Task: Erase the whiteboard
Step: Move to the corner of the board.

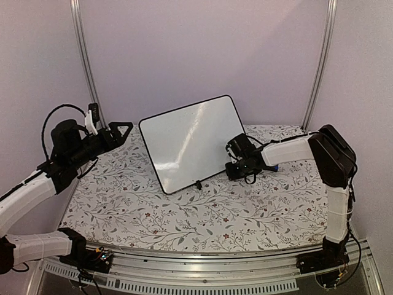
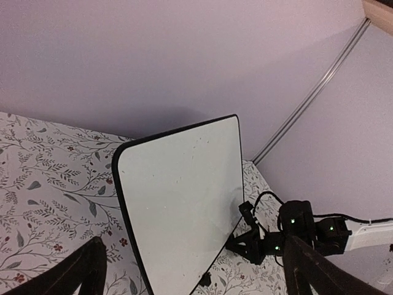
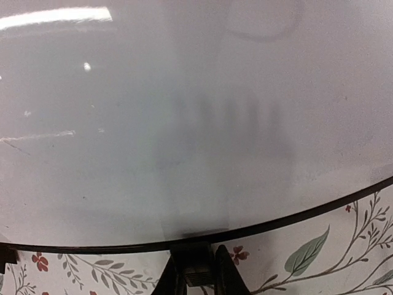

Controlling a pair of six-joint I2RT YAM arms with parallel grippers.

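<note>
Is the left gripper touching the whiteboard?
Apart. The top view shows a gap between the open left gripper and the whiteboard.

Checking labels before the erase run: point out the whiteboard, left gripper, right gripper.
whiteboard [image 1: 193,142], top view, centre of its white face.
left gripper [image 1: 124,131], top view, gap between its open fingers.
right gripper [image 3: 195,267], right wrist view, between its shut fingertips.

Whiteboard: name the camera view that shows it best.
Top external: the whole whiteboard is in frame. Left wrist cuts off its lower corner; right wrist shows only a close patch of surface and rim.
</note>
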